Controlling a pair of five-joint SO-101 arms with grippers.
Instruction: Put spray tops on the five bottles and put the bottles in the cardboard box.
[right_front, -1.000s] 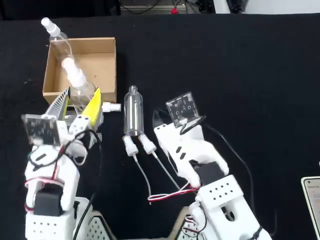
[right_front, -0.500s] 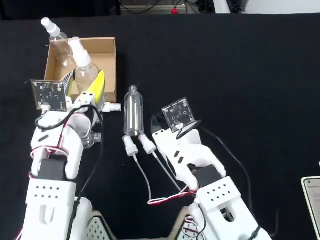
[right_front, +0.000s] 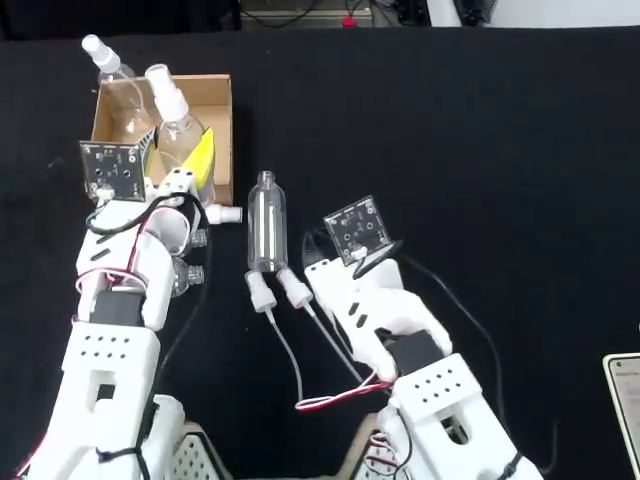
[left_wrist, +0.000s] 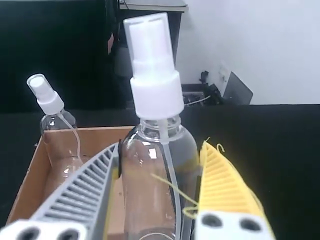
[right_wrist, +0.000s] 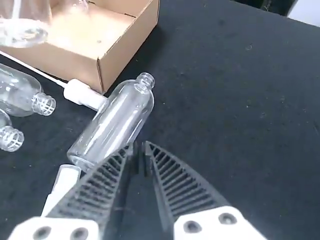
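My left gripper (right_front: 172, 158) (left_wrist: 160, 152) is shut on a clear bottle (right_front: 178, 128) (left_wrist: 150, 195) with a white spray top (left_wrist: 152, 75), holding it upright over the cardboard box (right_front: 212, 95) (left_wrist: 27, 177). Another capped bottle (right_front: 112, 78) (left_wrist: 56, 135) stands in the box's far corner. An uncapped bottle (right_front: 266, 232) (right_wrist: 112, 125) lies on the table, with two spray tops (right_front: 278, 291) at its base and a third (right_front: 226, 213) (right_wrist: 82, 93) beside it. My right gripper (right_wrist: 139, 147) is shut and holds nothing, just short of that lying bottle.
Two more uncapped bottles (right_front: 190, 255) (right_wrist: 22, 90) lie beside the box, partly under the left arm. The table is a black cloth (right_front: 480, 150) with free room to the right. A white device (right_front: 625, 385) sits at the right edge.
The left arm has carried the capped bottle away from me, from beside the box's near edge to over the box. The right arm has shifted only slightly.
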